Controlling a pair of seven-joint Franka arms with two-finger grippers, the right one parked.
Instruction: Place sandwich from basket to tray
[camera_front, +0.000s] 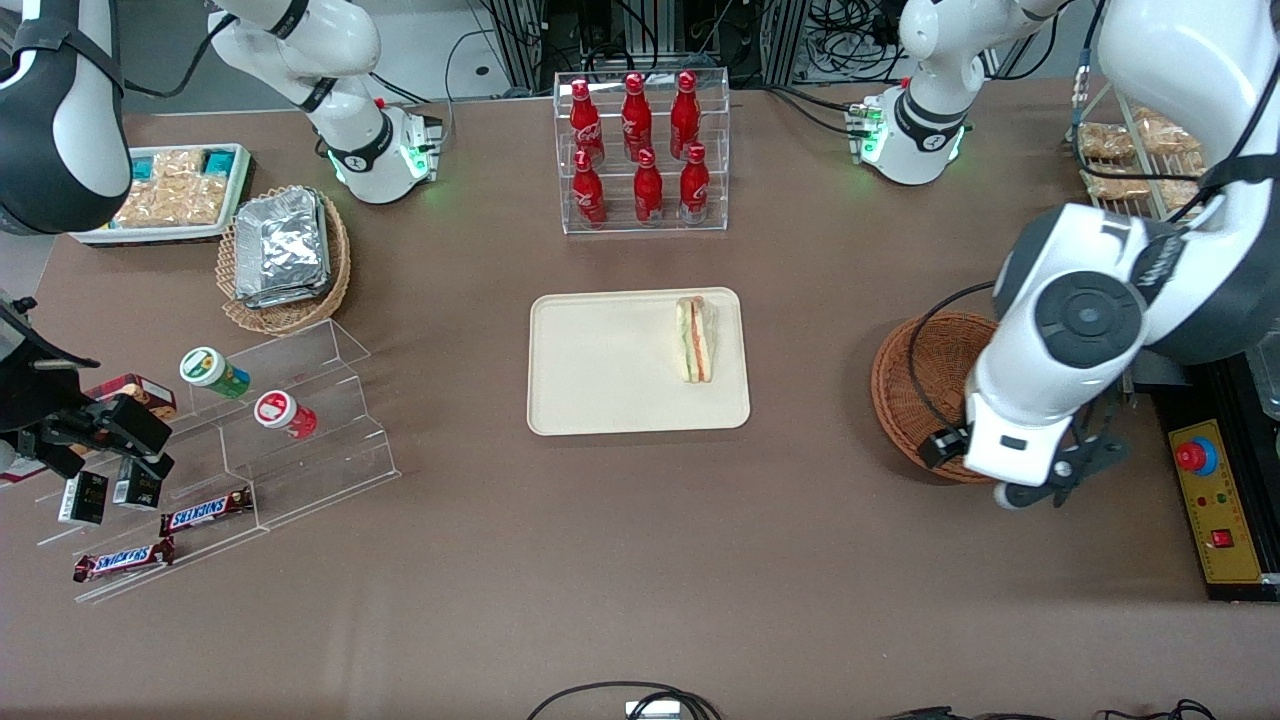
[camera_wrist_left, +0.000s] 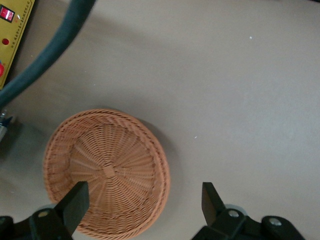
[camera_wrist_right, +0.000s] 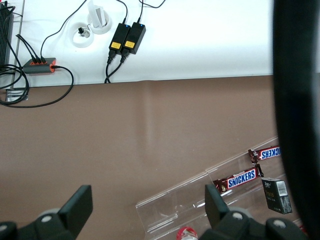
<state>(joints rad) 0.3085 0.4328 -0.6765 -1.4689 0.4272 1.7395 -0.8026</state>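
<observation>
The flat rectangular cream-beige tray (camera_front: 610, 375) with rounded corners lies at the middle of the brown table (camera_front: 620, 560), with bare tabletop all round its low rim and a wide open stretch between it and the front camera. The small triangular sandwich (camera_front: 697, 338) of pale bread with orange, red and green filling stripes rests on the tray, close to the rim at the working arm's end and touching nothing else. Its long axis runs from the clear rack of red bottles (camera_front: 643, 150) toward the front camera, the filling stripes following that line. The round reddish-brown wicker basket (camera_front: 915, 385) (camera_wrist_left: 107, 172) sits well apart from the tray toward the working arm's end, with nothing in it. The left arm's gripper (camera_front: 1040, 490) (camera_wrist_left: 142, 205) hangs above the basket's edge nearest the camera, its fingers (camera_wrist_left: 75, 202) spread wide and holding nothing.
</observation>
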